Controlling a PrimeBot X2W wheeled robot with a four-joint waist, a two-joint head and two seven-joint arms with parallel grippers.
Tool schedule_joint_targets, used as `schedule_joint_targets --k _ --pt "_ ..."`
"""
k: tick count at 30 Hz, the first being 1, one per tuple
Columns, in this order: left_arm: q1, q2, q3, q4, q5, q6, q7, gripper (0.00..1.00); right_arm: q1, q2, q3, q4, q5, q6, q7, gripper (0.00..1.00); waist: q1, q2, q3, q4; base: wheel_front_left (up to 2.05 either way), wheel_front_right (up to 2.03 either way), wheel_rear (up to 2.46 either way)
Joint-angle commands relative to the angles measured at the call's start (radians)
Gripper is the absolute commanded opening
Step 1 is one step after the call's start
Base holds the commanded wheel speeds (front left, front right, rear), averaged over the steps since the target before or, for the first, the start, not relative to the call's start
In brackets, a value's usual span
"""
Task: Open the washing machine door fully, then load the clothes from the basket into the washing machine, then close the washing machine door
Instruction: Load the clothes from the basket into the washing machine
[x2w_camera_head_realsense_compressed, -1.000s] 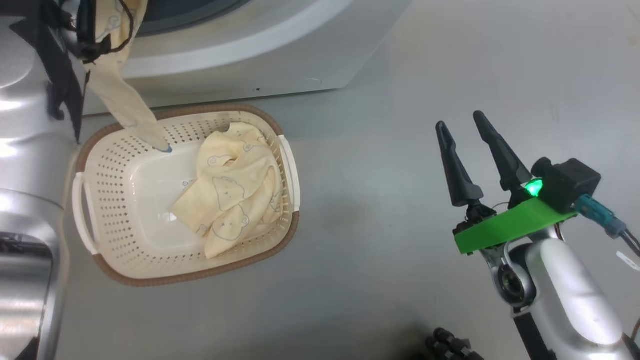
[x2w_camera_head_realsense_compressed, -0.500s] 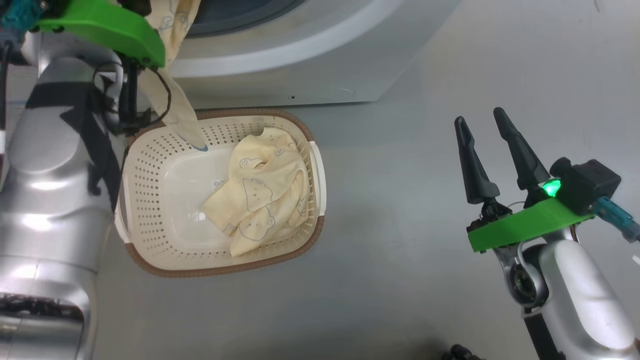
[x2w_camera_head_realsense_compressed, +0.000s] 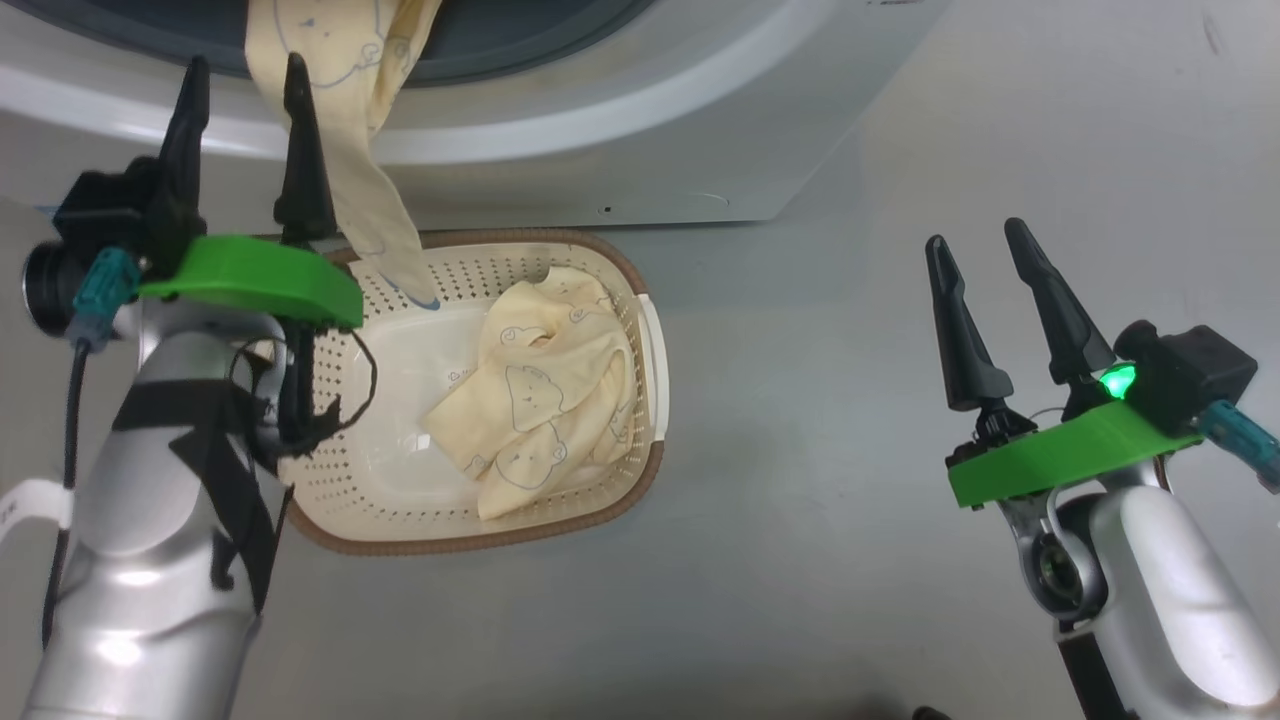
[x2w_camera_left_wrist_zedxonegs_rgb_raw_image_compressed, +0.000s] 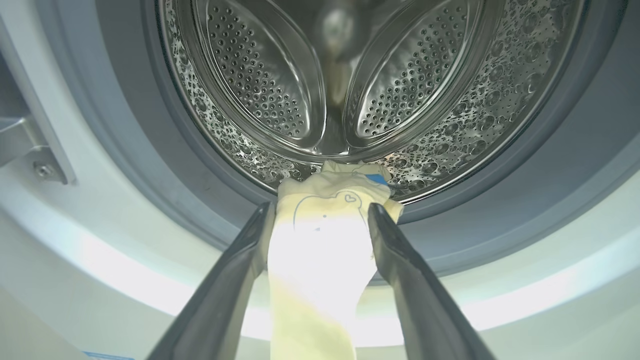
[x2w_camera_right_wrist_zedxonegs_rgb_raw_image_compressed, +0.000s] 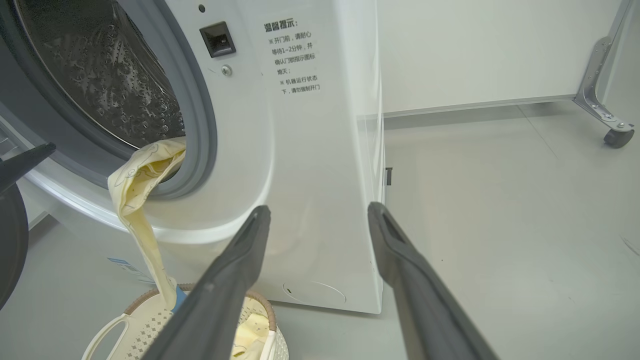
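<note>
- The clothes (x2w_camera_head_realsense_compressed: 540, 390): one hangs from the washing machine (x2w_camera_head_realsense_compressed: 650, 150) mouth, the rest in the basket (x2w_camera_head_realsense_compressed: 400, 500) below it.
- At that mouth, left hand (x2w_camera_head_realsense_compressed: 245, 65) spread, empty.
- Off to its side, right hand (x2w_camera_head_realsense_compressed: 975, 235) spread.

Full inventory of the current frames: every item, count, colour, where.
washer: 1, white, behind basket
drum: 1, perforated steel, inside washer
gasket: 1, grey, around drum mouth
hanging cloth: 1, pale yellow, draped out of drum mouth, tip over basket
crumpled cloth: 1, pale yellow with bear prints, in basket
basket: 1, cream with brown rim, on floor before washer
text label: 1, dark print, washer front beside opening
blue label: 1, low on washer front
caster: 1, dark, under metal frame leg, far floor
floor: grey
left hand: 1, dark fingers, open, flanking hanging cloth
right hand: 1, dark fingers, open, empty, over floor right of basket
</note>
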Motion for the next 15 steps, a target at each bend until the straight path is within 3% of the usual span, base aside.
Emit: schedule_joint_targets --k 1,15 --pt "0.010 0.038 0.033 -0.042 -0.002 0.008 -0.005 1.00 0.023 -0.014 0.012 -0.033 -0.005 -0.003 -0.009 1.00 0.0001 -0.0001 -0.002 0.002 0.00 0.00 0.00" --pt "0.333 0.065 0.083 -0.274 -0.015 0.084 -0.005 1.00 0.039 -0.022 0.019 -0.026 -0.005 -0.003 -0.009 1.00 0.0001 -0.0001 -0.032 0.009 0.00 0.00 0.00"
